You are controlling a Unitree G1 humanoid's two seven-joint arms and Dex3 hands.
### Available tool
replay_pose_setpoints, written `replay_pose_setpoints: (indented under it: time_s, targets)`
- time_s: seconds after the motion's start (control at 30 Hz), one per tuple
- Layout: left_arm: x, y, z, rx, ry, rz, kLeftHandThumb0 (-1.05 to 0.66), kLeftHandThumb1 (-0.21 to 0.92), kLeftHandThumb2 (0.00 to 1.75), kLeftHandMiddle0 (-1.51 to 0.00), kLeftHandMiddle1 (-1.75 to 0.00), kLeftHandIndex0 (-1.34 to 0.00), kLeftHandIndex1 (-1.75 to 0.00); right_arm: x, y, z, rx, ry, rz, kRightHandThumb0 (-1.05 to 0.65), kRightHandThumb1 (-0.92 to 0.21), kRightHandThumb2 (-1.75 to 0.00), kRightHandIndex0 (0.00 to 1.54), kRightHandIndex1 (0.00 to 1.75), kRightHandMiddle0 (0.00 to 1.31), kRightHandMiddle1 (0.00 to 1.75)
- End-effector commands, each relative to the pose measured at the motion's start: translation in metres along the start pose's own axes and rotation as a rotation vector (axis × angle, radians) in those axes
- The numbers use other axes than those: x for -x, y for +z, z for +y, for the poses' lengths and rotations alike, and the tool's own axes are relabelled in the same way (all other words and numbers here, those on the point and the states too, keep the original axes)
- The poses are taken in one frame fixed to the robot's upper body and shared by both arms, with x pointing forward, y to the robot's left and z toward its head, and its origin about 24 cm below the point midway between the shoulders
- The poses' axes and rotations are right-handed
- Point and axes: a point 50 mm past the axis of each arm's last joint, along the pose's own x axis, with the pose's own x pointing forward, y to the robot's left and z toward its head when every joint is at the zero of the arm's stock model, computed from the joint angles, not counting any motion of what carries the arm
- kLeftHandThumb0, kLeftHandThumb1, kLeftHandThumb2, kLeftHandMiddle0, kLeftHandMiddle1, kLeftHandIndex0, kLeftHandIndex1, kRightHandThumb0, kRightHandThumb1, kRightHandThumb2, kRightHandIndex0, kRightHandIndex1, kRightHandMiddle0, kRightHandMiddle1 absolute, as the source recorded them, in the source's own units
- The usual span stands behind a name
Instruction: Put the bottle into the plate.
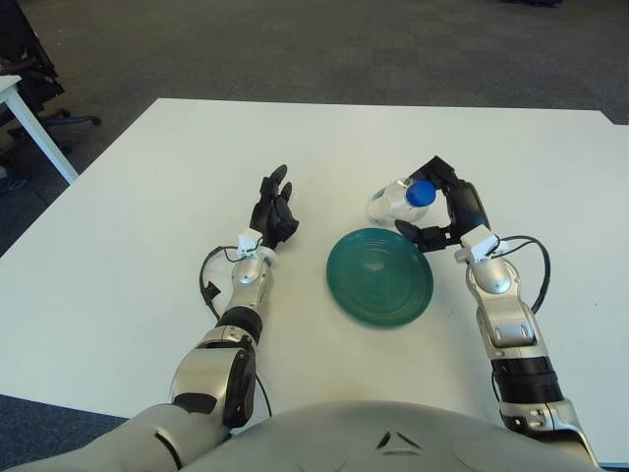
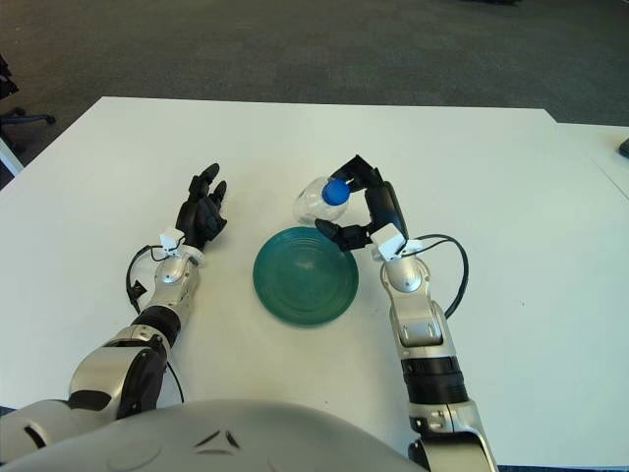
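Bottle (image 1: 396, 200): clear plastic, blue cap (image 1: 421, 193), held tilted, cap end up, above the white table (image 1: 138, 197), just past the far right rim of the plate, cap end turned toward the robot and body pointing away to the left. Whether it overlaps the plate's edge cannot be told.

Nearest item, robot torso: grey shell along the bottom edge, both forearms reaching forward from it.

Plate (image 1: 379, 276): round, dark teal, flat on the table between the two arms, nothing lying in it.

Left hand (image 1: 273, 211): black, left of the plate and well apart from it, fingers extended and loosely together, pointing away from the robot, holding nothing. A black cable loops beside its wrist.

Right hand (image 1: 444, 205): black, raised at the far right edge of the plate, closed around the bottle's neck end. Upper fingers (image 1: 435, 168) arch over the top of the bottle behind the cap; a lower finger (image 1: 410, 232) curls beneath it, close over the plate's rim. The cap shows between them, the clear body projecting out to the left of the grasp. A black cable arcs from the wrist to the forearm.

Beyond the table: dark grey carpet; at far left a white table leg and black chair base.
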Motion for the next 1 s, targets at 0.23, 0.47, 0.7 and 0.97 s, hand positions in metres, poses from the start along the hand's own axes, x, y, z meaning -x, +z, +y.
replay_pose_setpoints:
  time_s: [0.23, 0.47, 0.7, 0.97]
  targets:
    - [0.063, -0.053, -0.003, 0.123, 0.070, 0.246, -1.05, 0.92, 1.06, -0.32, -0.01, 0.00, -0.64, 0.006, -0.004, -0.001, 0.022, 0.063, 0.054, -0.13, -0.29, -1.27, 1.26, 1.75, 0.98, 1.75]
    - [0.062, -0.053, -0.004, 0.128, 0.060, 0.243, -1.04, 0.92, 1.06, -0.32, 0.00, 0.00, -0.65, 0.020, 0.003, 0.000, 0.007, 0.091, 0.050, -0.14, -0.30, -1.26, 1.26, 1.75, 0.97, 1.75]
    - [0.063, -0.053, -0.004, 0.127, 0.076, 0.244, -1.04, 0.92, 1.05, -0.32, 0.00, 0.00, -0.66, 0.031, 0.002, -0.003, 0.029, 0.119, 0.052, -0.13, -0.30, -1.26, 1.25, 1.75, 0.97, 1.75]
    - [0.061, -0.053, -0.006, 0.104, 0.075, 0.249, -1.04, 0.92, 1.05, -0.31, 0.00, 0.00, -0.65, 0.040, -0.003, -0.002, 0.043, 0.104, -0.001, -0.12, -0.29, -1.28, 1.27, 1.75, 0.98, 1.75]
